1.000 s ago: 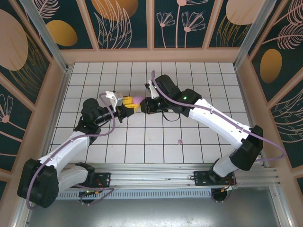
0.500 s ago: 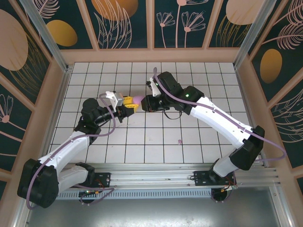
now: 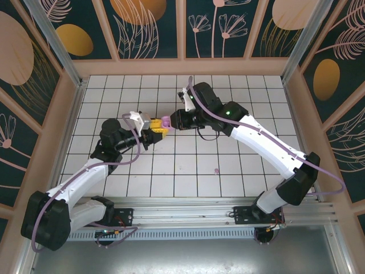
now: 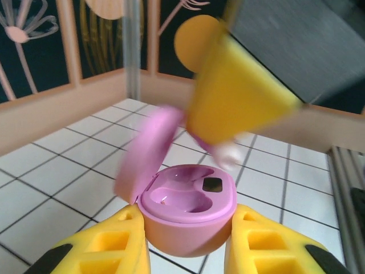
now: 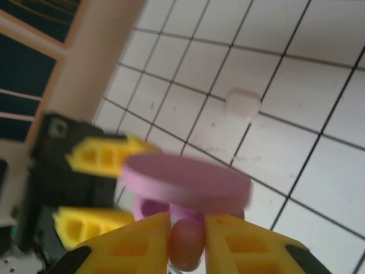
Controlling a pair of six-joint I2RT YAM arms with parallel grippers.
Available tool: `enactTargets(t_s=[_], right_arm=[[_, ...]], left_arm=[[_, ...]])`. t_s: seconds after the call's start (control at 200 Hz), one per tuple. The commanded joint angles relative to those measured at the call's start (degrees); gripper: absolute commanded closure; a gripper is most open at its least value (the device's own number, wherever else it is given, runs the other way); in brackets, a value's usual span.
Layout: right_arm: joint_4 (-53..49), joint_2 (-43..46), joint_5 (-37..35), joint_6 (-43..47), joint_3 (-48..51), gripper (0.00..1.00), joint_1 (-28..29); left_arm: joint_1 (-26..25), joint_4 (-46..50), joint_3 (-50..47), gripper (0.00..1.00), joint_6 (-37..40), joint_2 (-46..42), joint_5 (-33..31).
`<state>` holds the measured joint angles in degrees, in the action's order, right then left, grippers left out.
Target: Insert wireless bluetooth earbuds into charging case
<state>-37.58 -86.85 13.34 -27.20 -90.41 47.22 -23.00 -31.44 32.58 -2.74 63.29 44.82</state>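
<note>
My left gripper [image 4: 188, 231] is shut on the pink charging case [image 4: 188, 200], which it holds upright above the tiles with its lid [image 4: 148, 151] hinged open to the left. Both sockets in the case look empty. My right gripper [image 5: 187, 237] is shut on a pink earbud [image 5: 186, 245] and hovers right at the case [image 5: 188, 180]. In the left wrist view, a yellow finger [image 4: 234, 97] of the right gripper comes down over the case, with the earbud's blurred pale tip [image 4: 226, 153] just above the rim. From the top view, the two grippers meet at the case [image 3: 165, 121].
A second small pink earbud [image 3: 216, 170] lies on the white tiled floor, in front of the right arm. A small white piece [image 5: 242, 104] lies on the tiles beyond the case. Wooden walls enclose the tiled area on three sides.
My right gripper has risen slightly with the earbud, staying close to the case. The left gripper with the case has shifted a little towards it.
</note>
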Motion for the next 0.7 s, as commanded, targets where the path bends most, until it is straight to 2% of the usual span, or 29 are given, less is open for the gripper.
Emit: enactTargets(t_s=[0.0,0.345,0.696], right_arm=[[5.66,0.28,-0.41,-1.07,-2.12,0.79,-0.72],[6.17,-0.88,1.25,-1.53,-0.35,0.79,-0.41],[5.24,0.19,-2.36,-1.41,3.92,0.77,3.43]], left_arm=[[-0.9,0.44,0.42,1.0,1.41,-0.22,4.11],[-0.97,0.52,0.56,1.0,1.21,-1.21,2.91],[-0.95,-2.72,0.21,1.0,-1.0,-1.75,1.07]])
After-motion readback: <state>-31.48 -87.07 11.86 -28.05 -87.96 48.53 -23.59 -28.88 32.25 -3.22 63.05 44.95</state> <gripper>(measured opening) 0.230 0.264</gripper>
